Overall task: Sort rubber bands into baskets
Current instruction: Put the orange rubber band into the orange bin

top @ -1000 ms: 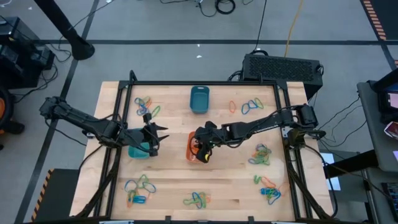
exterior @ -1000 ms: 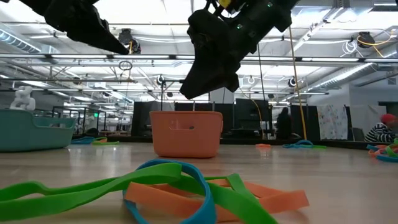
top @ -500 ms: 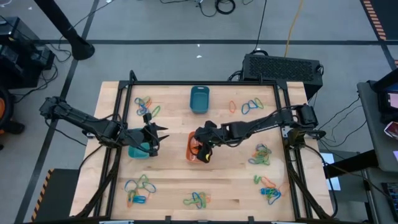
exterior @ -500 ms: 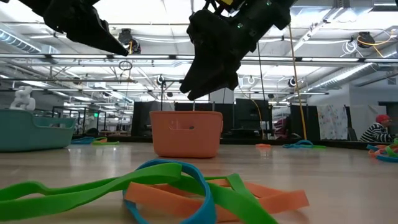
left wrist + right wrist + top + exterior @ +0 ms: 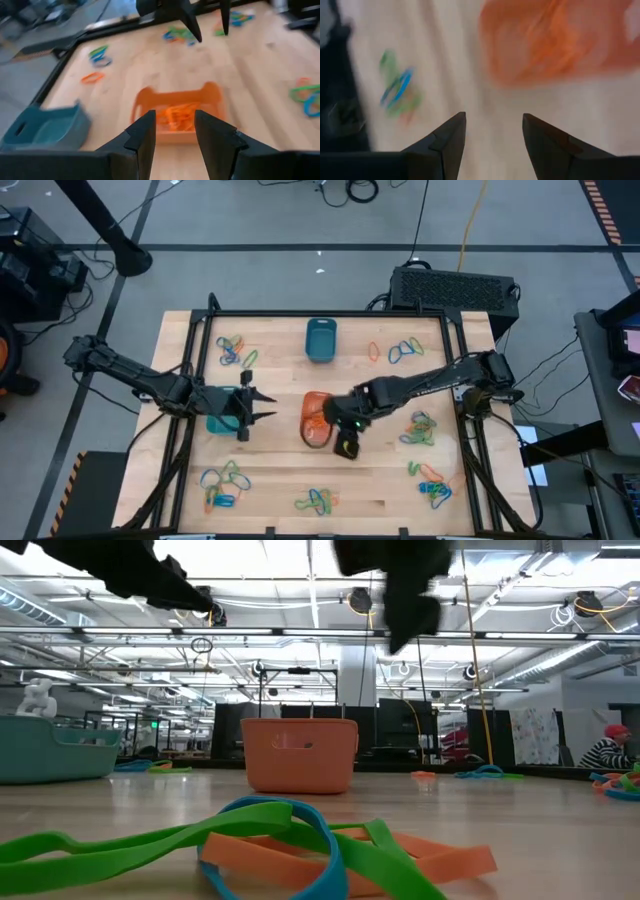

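Hovering beside orange basket (image 5: 316, 420) — right end effector (image 5: 347, 448), fingers apart

High view straight down over whole desk (image 5: 280, 470), low view level at desk height, wrist views close, all sharing orange basket (image 5: 316, 418)

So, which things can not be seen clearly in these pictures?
- Turquoise basket, high view: the left gripper and its arm cover most of it, so its contents are hidden.
- Orange basket, right wrist view: motion blur; single bands cannot be told apart.
- Right gripper, low view: blurred and cut by the top edge.
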